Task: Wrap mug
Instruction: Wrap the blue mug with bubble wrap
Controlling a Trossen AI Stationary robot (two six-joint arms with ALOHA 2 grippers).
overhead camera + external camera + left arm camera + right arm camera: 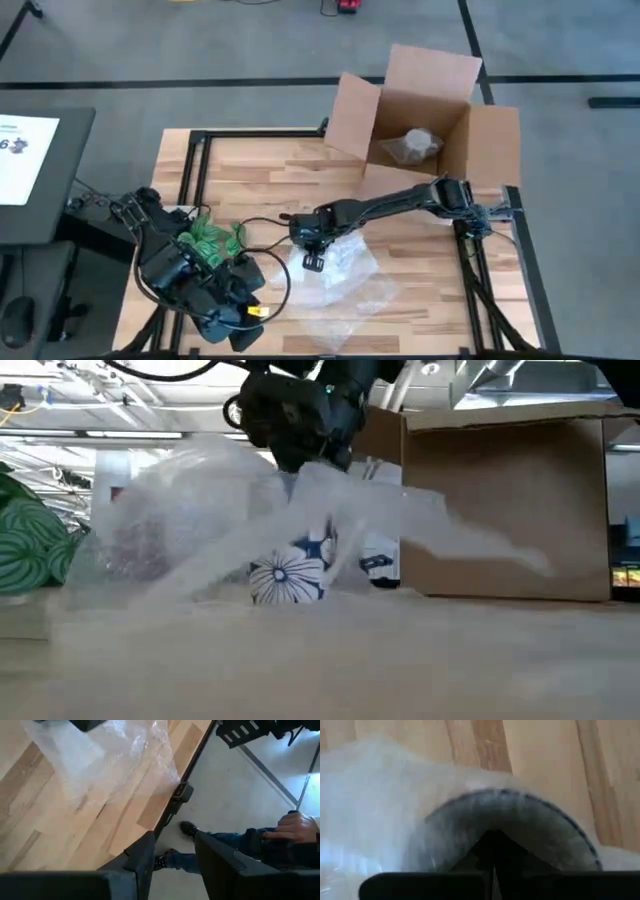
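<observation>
The mug (288, 576), white with a blue flower pattern, stands on the desk (260, 170) under a raised sheet of bubble wrap (200, 520); it serves here as the landmark. In the right wrist view the mug's dark mouth (510, 835) shows through the film directly ahead, so the wrap lies draped over its top, apparently to cover the opening before the sides are folded in. The right gripper (313, 262) hangs just above the mug, jaws pinched together on a fold of the wrap; the film rises to it like a tent and slopes down on both sides of the mug, which suggests the sheet is being lifted and drawn across rather than pressed down. The left gripper (172, 865) waits well apart from the mug, out at the desk's edge beyond the wrap, jaws narrowly parted and holding nothing; it seems parked there to leave the sheet free. Beside that arm, well away from the mug, lies a green patterned bundle (212, 240). A cardboard box (420, 130) stands open past the mug, with a wrapped item (410, 147) inside; judged from that, the mug is meant to go there once covered. Below the desk's edge a person's hand (297, 826) and leg show.
</observation>
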